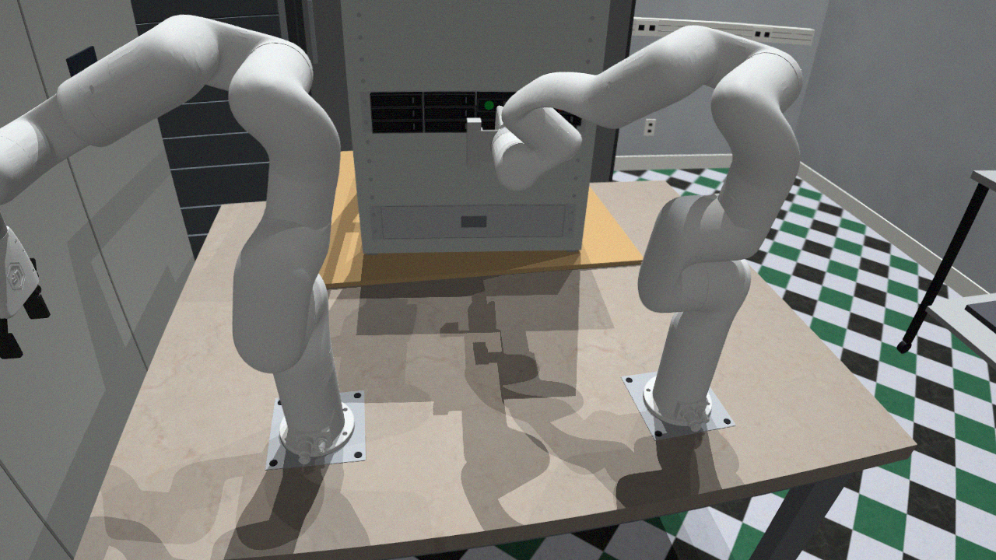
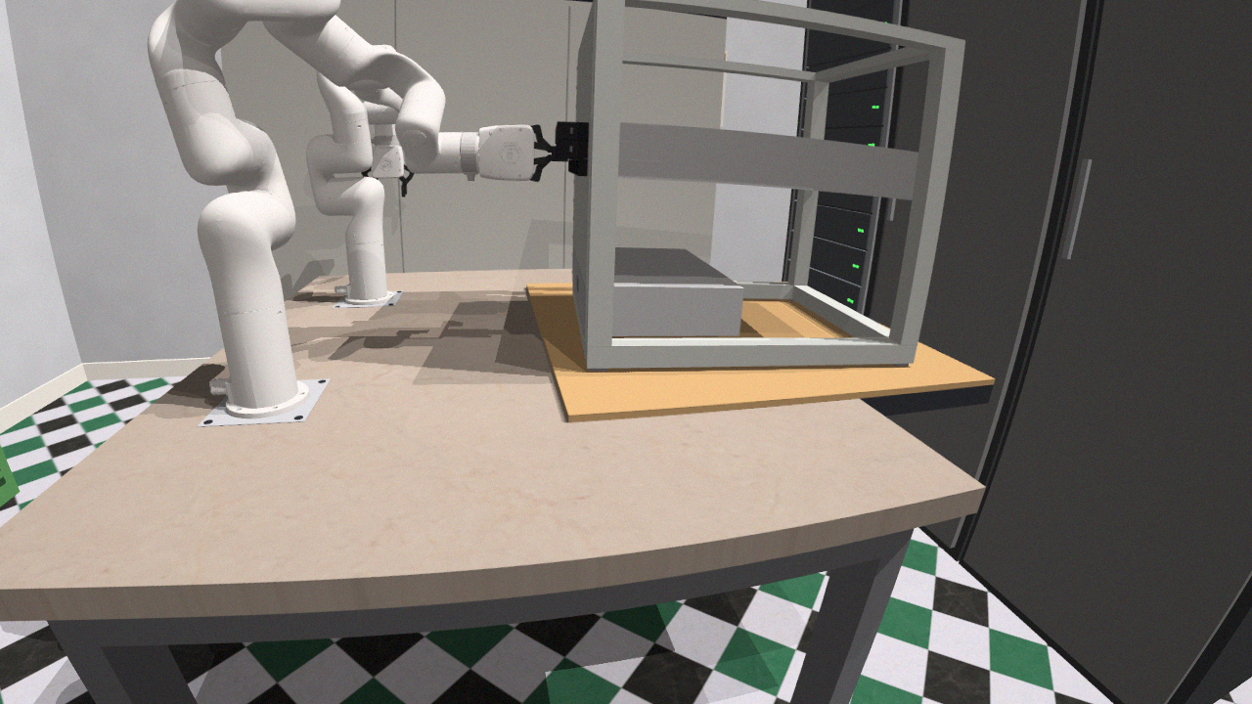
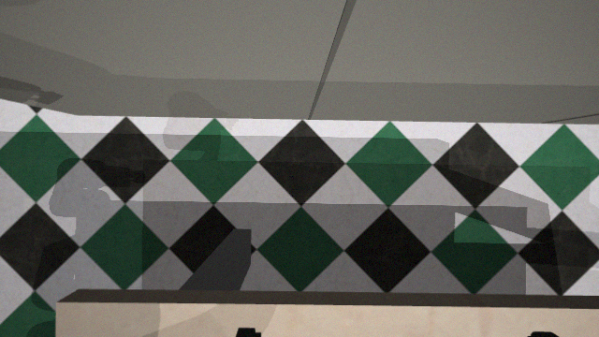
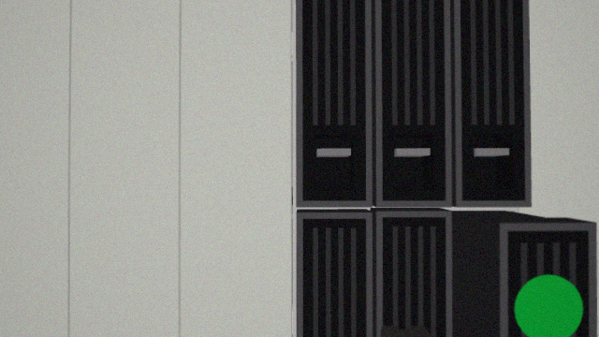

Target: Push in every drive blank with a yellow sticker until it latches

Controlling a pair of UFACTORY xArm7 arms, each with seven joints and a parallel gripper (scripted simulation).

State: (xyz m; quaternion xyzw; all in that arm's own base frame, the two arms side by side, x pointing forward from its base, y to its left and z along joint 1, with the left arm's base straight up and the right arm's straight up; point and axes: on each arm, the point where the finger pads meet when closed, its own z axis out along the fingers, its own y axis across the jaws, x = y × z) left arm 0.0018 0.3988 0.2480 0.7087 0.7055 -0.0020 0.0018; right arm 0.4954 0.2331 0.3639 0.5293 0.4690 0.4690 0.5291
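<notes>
- One gripper, the L one (image 1: pixel 22 322) (image 2: pixel 384 175) (image 3: pixel 395 333), sat at far left in the top view, well apart from the rack, fingers wide apart w/ nothing between; we had no job for it at that pt.
- Next along, the blanks in the left cols. (image 1: pixel 397 111) looked approx. flush, handles at their right ends; we saw no yellow on them, so leave as is.
- Third col., mid row: we took the blank (image 1: pixel 485 117) (image 4: pixel 414 271) there as the target, though no yellow sticker showed, prob. hidden. Its long axis ran level, L-R across the rack front (up-down in the R wrist view), w/ its face out toward the arms.
- R gripper (image 2: pixel 573 149) (image 4: pixel 406 331) was at that blank's face, fingers together, holding nothing; contact we couldn't confirm. Step in hand, we judged: pushing in. Next move called for a slow, straight push to the latch, then a straight back-off.
- Just above it, the green-sticker blank (image 1: pixel 498 97) (image 4: pixel 504 281) stood well proud, same long axis; not ours, so we had to avoid brushing it.
- Rack (image 1: pixel 418 180) (image 2: pixel 602 218) (image 4: pixel 140 140) stood upright on the tan board (image 1: pixel 612 236) (image 2: pixel 700 393); being loose, it could slide or tip if we pushed too hard.
- Rightmost col. was mostly behind the R arm, so we couldn't check it for stickers.
</notes>
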